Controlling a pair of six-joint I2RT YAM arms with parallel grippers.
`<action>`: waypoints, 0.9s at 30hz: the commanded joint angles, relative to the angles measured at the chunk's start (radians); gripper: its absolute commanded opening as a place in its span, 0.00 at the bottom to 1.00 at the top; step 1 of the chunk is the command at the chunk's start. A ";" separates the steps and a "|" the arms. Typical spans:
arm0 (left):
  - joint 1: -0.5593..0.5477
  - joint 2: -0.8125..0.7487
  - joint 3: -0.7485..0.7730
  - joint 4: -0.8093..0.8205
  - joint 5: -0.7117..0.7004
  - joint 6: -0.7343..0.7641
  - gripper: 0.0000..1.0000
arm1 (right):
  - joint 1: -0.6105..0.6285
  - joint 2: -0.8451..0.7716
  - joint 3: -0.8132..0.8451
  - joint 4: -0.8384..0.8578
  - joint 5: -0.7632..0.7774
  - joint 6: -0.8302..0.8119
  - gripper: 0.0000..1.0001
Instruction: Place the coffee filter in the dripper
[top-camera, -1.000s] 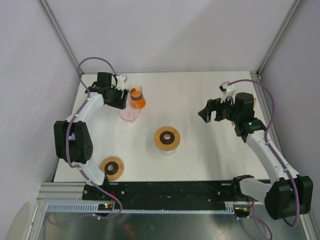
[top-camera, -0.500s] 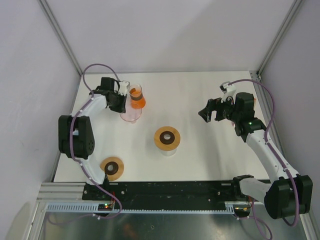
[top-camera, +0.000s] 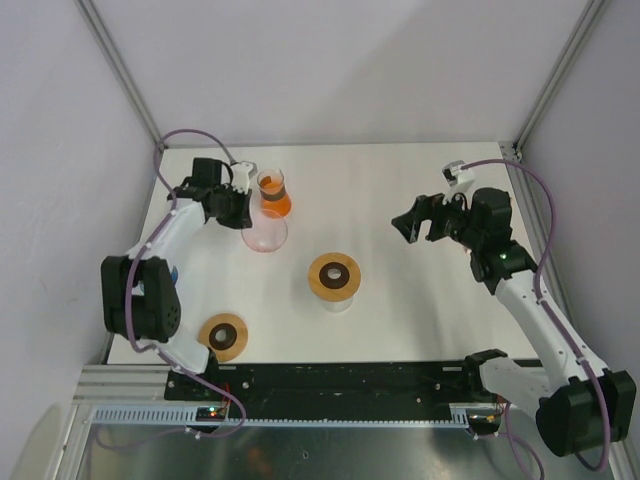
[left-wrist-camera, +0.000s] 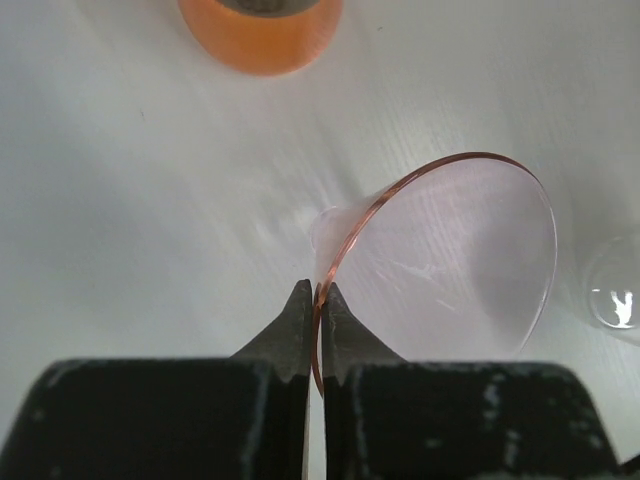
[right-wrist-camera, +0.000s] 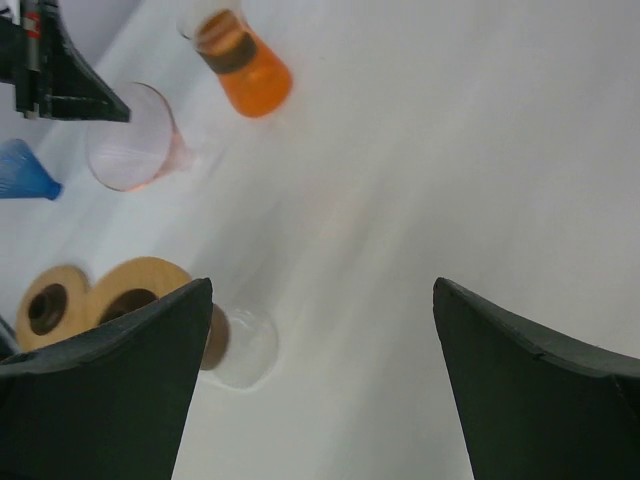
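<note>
The pink see-through cone (left-wrist-camera: 450, 270) is hanging out at the back left of the table (top-camera: 400, 310), just beside the orange flask (top-camera: 274, 196), tilting with its point aiming away from the wrist camera. The left gripper (left-wrist-camera: 320, 300) is pinching its thin rim, fingers pressed together on it. Can't tell if it's touching the table. The wood-ringed glass dripper (top-camera: 334, 276) is standing mid-table, well apart from the cone. The right gripper (top-camera: 418, 222) is hovering over the right side, fingers spreading wide
</note>
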 joint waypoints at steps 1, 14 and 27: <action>0.002 -0.173 0.021 -0.022 0.106 -0.083 0.00 | 0.125 -0.044 0.088 0.089 0.109 0.119 0.94; -0.128 -0.380 0.098 -0.082 0.182 -0.401 0.00 | 0.618 0.314 0.574 -0.156 0.516 0.107 0.87; -0.238 -0.356 0.189 -0.122 0.169 -0.417 0.00 | 0.687 0.568 0.847 -0.450 0.684 0.064 0.58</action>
